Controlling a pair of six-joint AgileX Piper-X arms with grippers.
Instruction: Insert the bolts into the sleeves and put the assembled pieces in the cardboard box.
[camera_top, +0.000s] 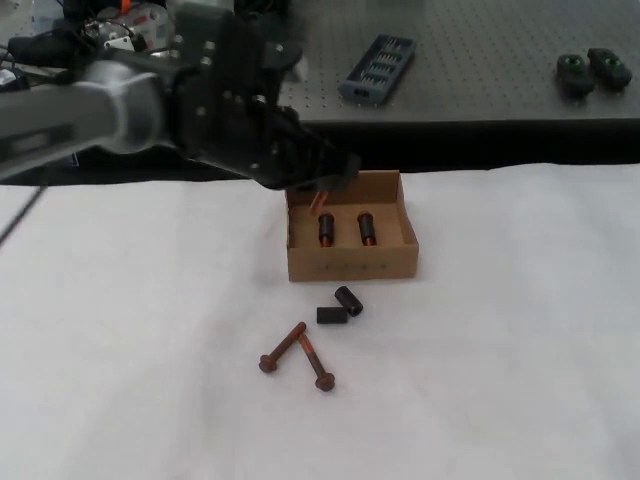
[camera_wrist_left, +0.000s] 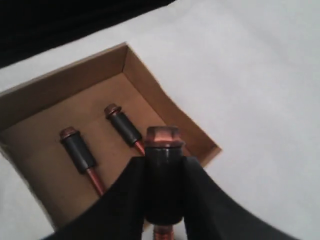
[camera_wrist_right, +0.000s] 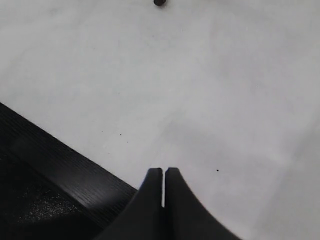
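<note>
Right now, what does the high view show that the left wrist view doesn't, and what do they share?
High view adds: two loose bolts and two loose sleeves on the white cloth in front of the cardboard box, plus a blue rack on the bench behind.
Left wrist view adds: the held assembly clamped in the left jaws by the box, bolt head topping its black sleeve.
Both: the box with two assembled pieces lying inside.

No text, label or number can be read — not on any surface here
</note>
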